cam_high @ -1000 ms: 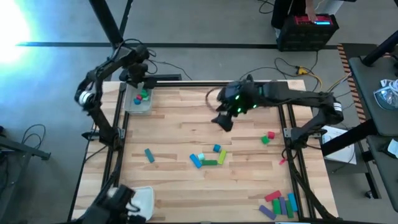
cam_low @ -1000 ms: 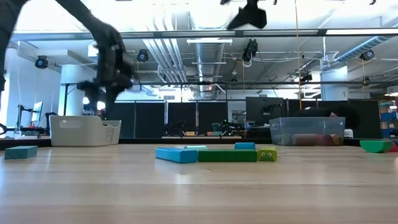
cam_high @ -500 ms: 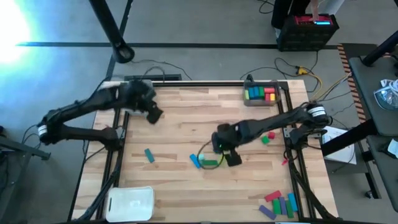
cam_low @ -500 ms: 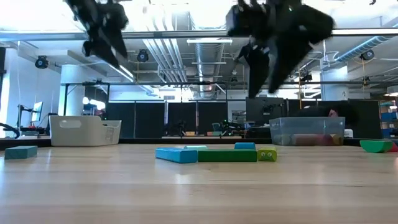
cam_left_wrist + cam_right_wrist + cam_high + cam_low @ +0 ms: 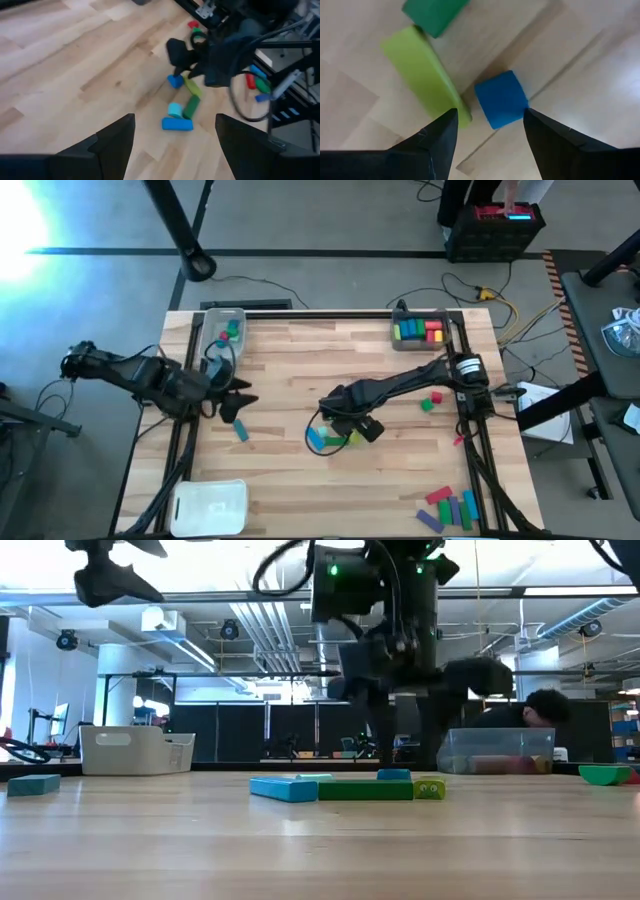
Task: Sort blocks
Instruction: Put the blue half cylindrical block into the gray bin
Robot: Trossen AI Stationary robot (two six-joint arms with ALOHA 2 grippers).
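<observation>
Blue cube [image 5: 501, 105] sits mid-desk between my right gripper's [image 5: 487, 131] spread fingers, beside a lime bar [image 5: 425, 75]. My left gripper [image 5: 172, 142] hovers agape near the desk's [image 5: 300, 370] left edge.

The right gripper [image 5: 350, 423] is covering the small blue cube [image 5: 501, 99] from above, and the flat green block [image 5: 434, 14] beyond it is running off-frame.

Overhead, table-level, two wrist cameras; all share block cluster [image 5: 335, 438].
</observation>
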